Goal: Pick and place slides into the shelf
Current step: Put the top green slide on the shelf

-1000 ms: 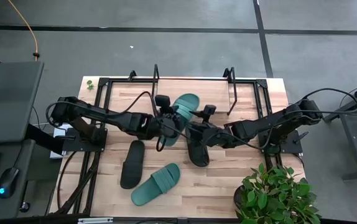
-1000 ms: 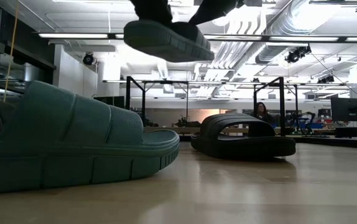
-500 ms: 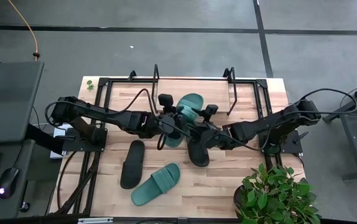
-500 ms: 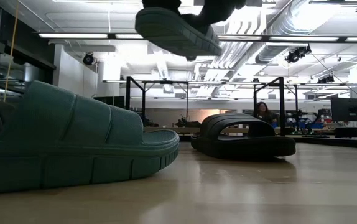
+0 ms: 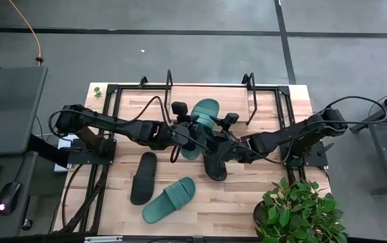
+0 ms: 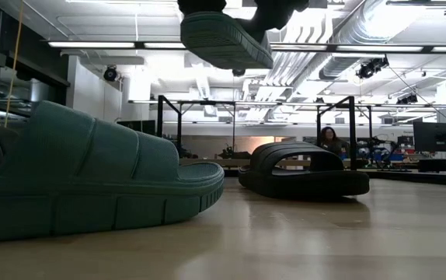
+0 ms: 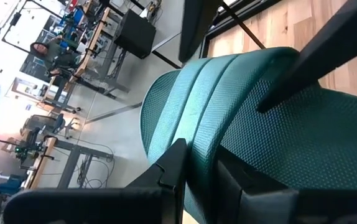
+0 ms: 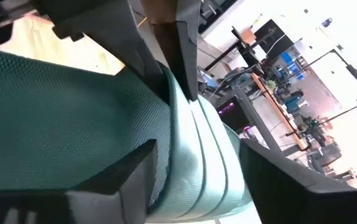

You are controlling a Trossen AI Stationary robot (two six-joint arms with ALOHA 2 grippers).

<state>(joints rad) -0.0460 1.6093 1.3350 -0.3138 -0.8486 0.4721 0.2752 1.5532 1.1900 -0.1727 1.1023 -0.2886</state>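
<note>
The lifted teal slide (image 5: 202, 120) hung in the upper middle of the high view, above the table (image 5: 274, 192), its long axis slanting from upper right down to lower left. In the low view its sole (image 6: 224, 40) showed at the top centre, well clear of the tabletop. The left gripper (image 5: 188, 129) came in from the left and was closed on the slide's ribbed strap; in the left wrist view a dark finger (image 7: 173, 167) pressed against the ribbing. The right gripper (image 5: 215, 137) came in from the right, and its fingers (image 8: 185, 43) were still closing around that strap.

Just below the pair, a black slide (image 5: 214, 164) lay on the table, partly under the right gripper. Lower left lay the second black slide (image 5: 143, 178) and the other teal slide (image 5: 169, 200), near each other. The shelf (image 5: 226, 103) ran across the upper part of the table, its black frame bars at both ends. A potted plant (image 5: 301, 212) filled the lower right corner.
</note>
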